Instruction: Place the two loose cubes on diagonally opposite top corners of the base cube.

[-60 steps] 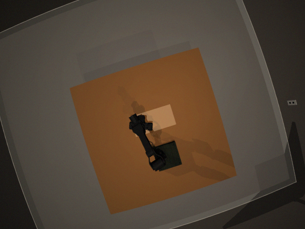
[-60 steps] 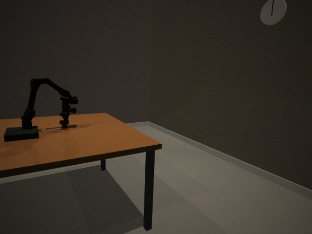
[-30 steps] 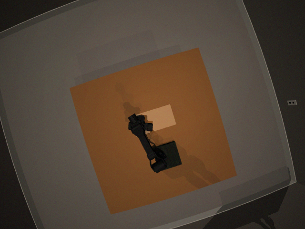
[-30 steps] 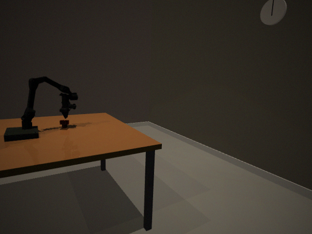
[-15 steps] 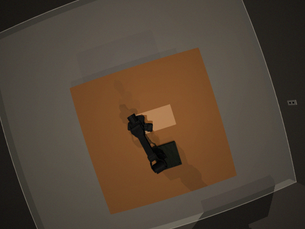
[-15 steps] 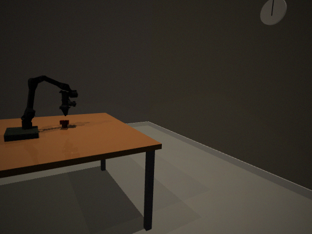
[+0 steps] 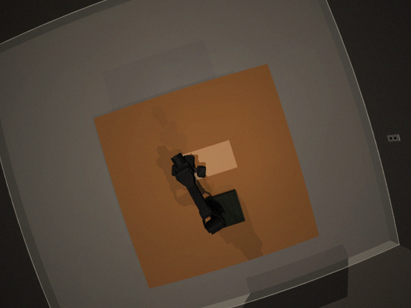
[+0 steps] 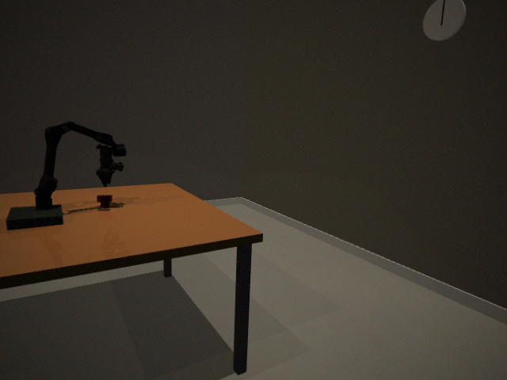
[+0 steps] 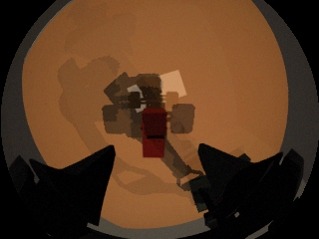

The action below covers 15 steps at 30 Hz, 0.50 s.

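Observation:
In the wrist view, a dark red cube [image 9: 155, 119] and a brighter red cube [image 9: 154, 148] lie in line with a thin dark gap between them. In the exterior view the two cubes form a wide, roughly level red top layer [image 8: 100, 199] on the narrower base cube [image 8: 104, 205], which stands on the table. The wrist view does not clearly show the base cube, so which corners are capped cannot be told. My gripper [image 8: 105, 185] [image 9: 158, 150] is open and empty, pointing down above the stack, clear of it. In the top view the arm hides the cubes.
The arm's dark base plate [image 7: 234, 208] [image 8: 34, 217] sits on the orange table [image 7: 265, 149] [image 8: 163, 221]. A pale rectangle [image 7: 219, 155] [image 9: 174, 84] lies on the table beside the stack. Arm shadows fall across the table and over the stack.

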Tool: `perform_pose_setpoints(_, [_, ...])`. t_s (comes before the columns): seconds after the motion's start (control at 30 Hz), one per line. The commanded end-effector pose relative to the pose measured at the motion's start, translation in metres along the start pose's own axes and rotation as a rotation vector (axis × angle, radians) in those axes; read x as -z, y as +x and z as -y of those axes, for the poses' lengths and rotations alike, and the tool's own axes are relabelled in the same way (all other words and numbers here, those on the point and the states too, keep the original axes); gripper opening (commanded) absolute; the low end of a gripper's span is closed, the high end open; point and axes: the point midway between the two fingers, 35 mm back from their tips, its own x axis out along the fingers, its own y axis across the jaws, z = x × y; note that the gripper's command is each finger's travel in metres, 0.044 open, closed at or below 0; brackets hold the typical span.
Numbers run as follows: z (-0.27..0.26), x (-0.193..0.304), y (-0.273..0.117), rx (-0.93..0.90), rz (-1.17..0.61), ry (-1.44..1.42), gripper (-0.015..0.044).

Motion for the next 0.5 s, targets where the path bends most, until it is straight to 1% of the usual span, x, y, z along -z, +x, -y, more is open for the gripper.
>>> perform_pose_setpoints(0.0, [-0.001, -0.001, -0.004, -0.002, 0.003, 0.000, 0.0400])
perform_pose_setpoints(0.1, [-0.016, 0.014, -0.001, 0.001, -0.002, -0.005, 0.0400])
perform_pose_setpoints(0.37, [-0.087, 0.098, -0.003, -0.006, -0.008, -0.004, 0.0400])
perform_pose_setpoints(0.47, [-0.092, 0.105, -0.003, -0.008, -0.009, 0.000, 0.0400])
